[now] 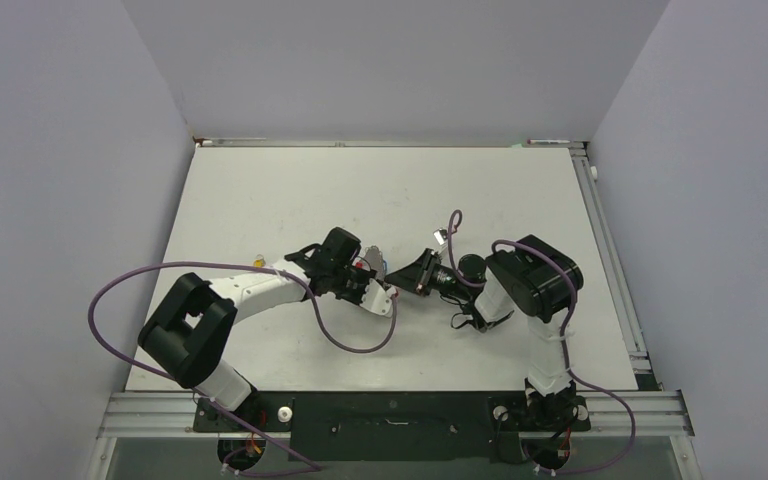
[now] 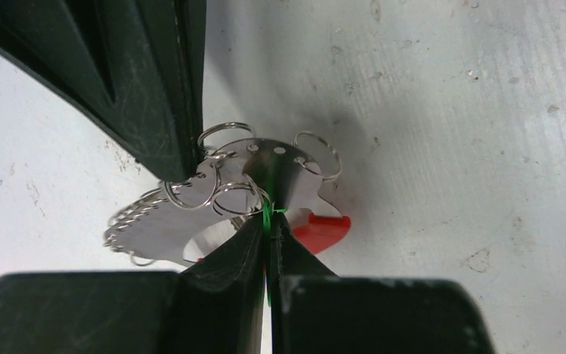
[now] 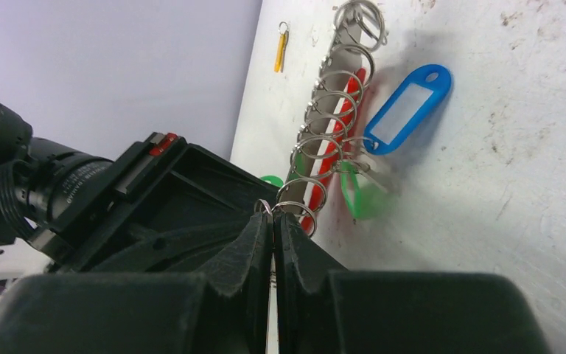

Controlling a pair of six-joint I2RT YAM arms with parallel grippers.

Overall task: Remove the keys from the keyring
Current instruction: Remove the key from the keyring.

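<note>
Two grippers nose to nose over the keyring, midway up the table.
The left gripper had its fingers pinched shut on a green tag, seen edge-on by the keyring's metal plate. The right gripper was clamped on one of its small rings. A blue tag sat against the rings, and a yellow tag lay apart.

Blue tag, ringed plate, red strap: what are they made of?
Blue tag: glossy moulded plastic, with a pale label window. Ringed plate: bare polished metal, likely steel, going by its mirror-like reflections. Red strap: opaque and smooth, probably plastic, though it is mostly hidden.
</note>
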